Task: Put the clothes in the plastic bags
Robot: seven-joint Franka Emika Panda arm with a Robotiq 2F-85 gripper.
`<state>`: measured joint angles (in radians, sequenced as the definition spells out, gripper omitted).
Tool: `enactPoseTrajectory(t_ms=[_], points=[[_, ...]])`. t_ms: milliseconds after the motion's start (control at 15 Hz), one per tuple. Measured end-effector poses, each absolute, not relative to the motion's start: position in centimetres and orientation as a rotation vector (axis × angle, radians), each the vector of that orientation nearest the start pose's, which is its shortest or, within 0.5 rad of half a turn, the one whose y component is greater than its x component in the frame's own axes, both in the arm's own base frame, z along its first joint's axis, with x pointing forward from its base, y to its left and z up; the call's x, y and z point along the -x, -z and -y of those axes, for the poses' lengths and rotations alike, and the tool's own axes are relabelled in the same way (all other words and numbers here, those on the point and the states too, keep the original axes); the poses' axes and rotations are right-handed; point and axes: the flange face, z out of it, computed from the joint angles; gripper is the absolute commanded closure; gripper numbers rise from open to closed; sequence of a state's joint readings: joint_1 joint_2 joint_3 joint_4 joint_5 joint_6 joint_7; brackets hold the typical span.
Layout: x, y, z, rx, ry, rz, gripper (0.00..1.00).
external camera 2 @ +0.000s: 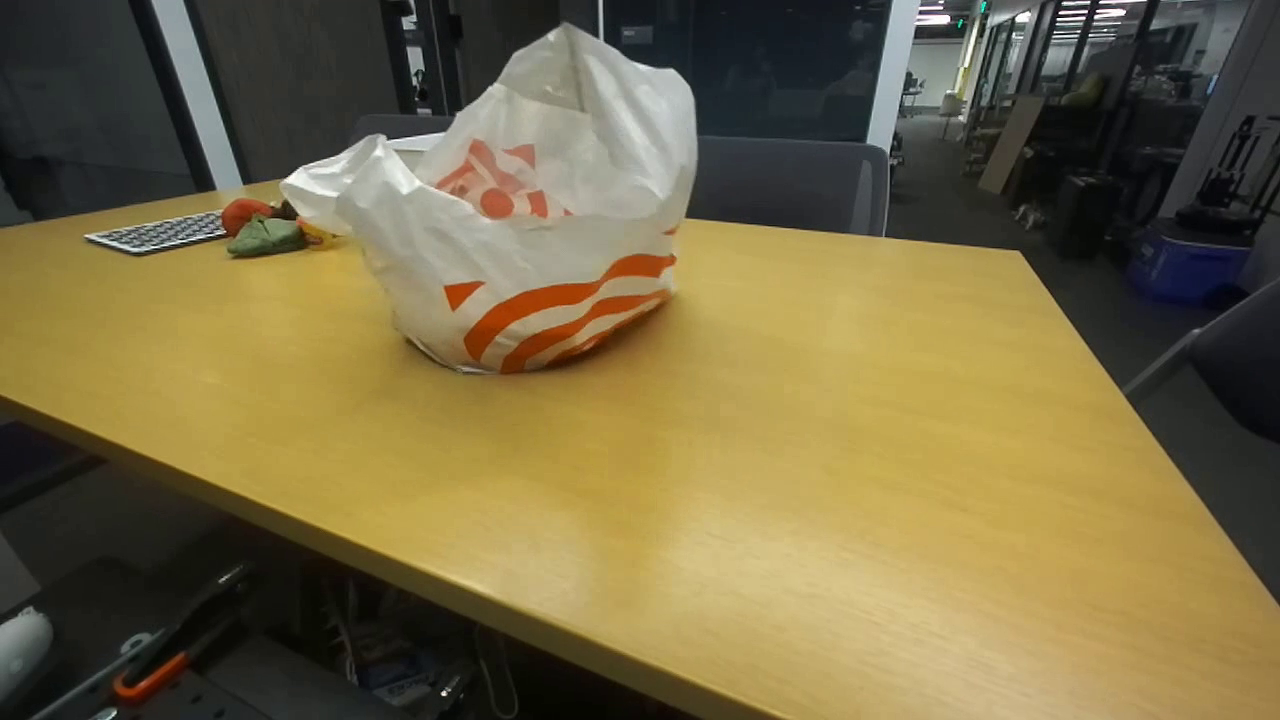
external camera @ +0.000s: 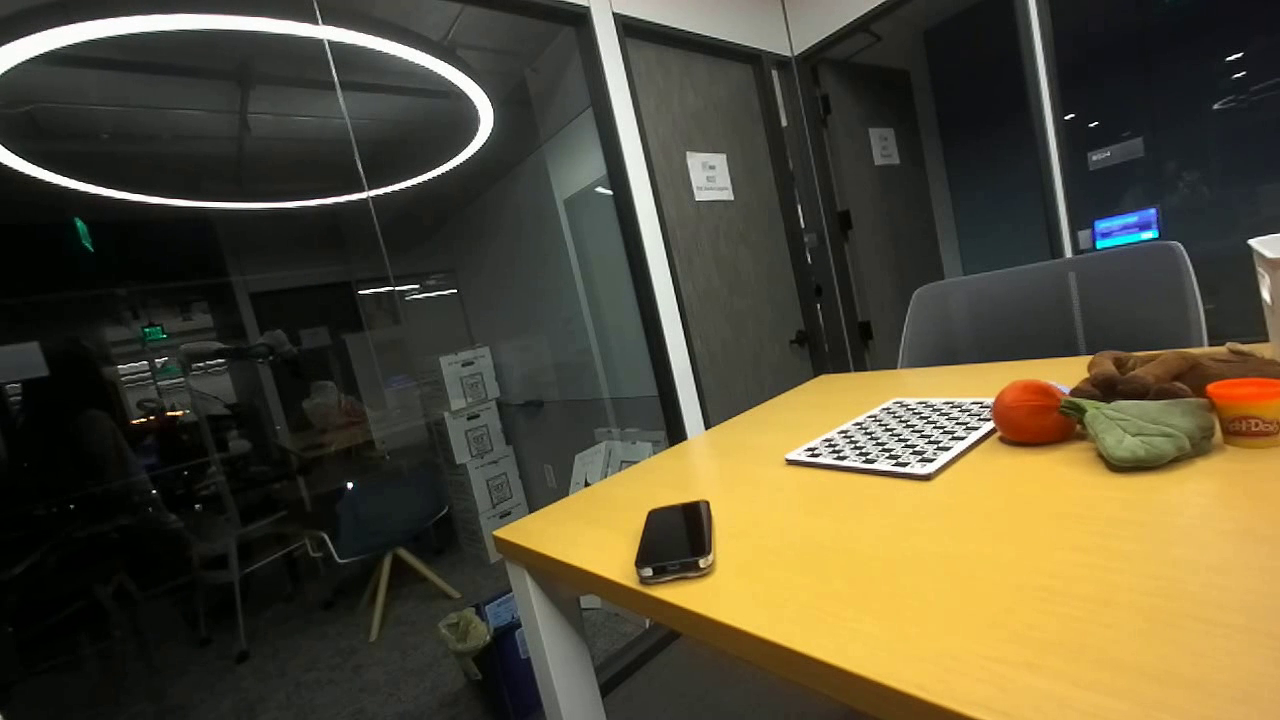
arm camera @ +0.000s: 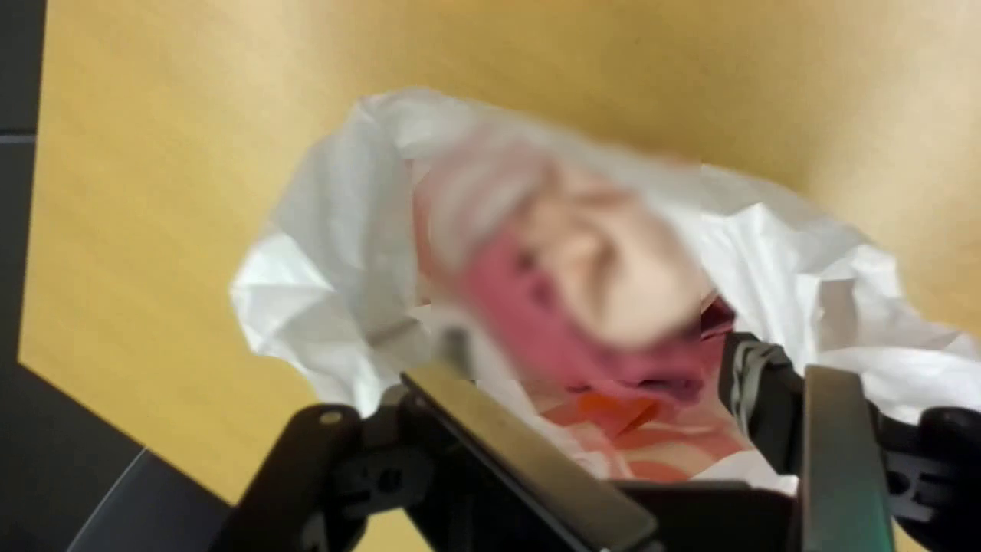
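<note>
In the wrist view the end effector (arm camera: 605, 368) stands wide, its metal-faced jaws spread well apart over the mouth of a white plastic bag (arm camera: 314, 199). The clothes (arm camera: 510, 307), crimson fabric against pale cream folds, show between the jaws and within the outline of that mouth; they are blurred, and how deep they sit I cannot tell. The bag is thin, crinkled film with a peaked, uneven rim, standing open on the bench (external camera 2: 850, 450), whose yellow top is smooth and faintly wood-grained. Further along lie a flat board (external camera: 890, 437) checkered black and white, a round orange-red thing (external camera: 1033, 412) just beside it, a soft-looking green leaf shape (external camera: 1145, 432), a lumpy brown thing (external camera: 1180, 375) and a squat tub (external camera: 1250, 425) with an orange lid; a black phone (external camera: 676, 535) rests near a corner. Beyond are a grey mesh-backed chair (external camera: 1050, 310), dark doors (external camera: 720, 280) and a glass wall (external camera: 300, 280), white cartons (external camera: 480, 440) stacked behind it. In an exterior view, orange bands (external camera 2: 545, 300) curve round the bag below a red-orange print (external camera 2: 495, 203); the tub's label appears to read Play-Doh, while paper notices (external camera: 710, 176) on the doors are too small to make out.
</note>
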<state>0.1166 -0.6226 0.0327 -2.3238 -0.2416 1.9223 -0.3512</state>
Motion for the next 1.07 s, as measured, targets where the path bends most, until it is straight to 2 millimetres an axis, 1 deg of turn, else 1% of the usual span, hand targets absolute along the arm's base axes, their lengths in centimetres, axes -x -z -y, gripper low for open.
enactPoseTrajectory(t_ms=[133, 333, 533, 667, 733, 867, 1067], points=[[-36.9, -58.6, -4.6, 3.248, 0.191, 1.019, 0.0], [-35.2, -59.1, -5.3, 3.179, 0.075, 1.201, 0.0], [-33.9, -59.8, -6.1, 3.077, 0.056, 1.386, 0.0], [-33.7, -59.8, -6.7, 3.038, 0.061, 1.45, 0.0], [-33.6, -59.6, -7.2, 3.026, 0.066, 1.469, 0.0], [-33.5, -58.7, -8.9, 2.996, 0.085, 1.509, 0.0], [-33.5, -56.7, -11.8, 2.986, 0.143, 1.518, 0.0]])
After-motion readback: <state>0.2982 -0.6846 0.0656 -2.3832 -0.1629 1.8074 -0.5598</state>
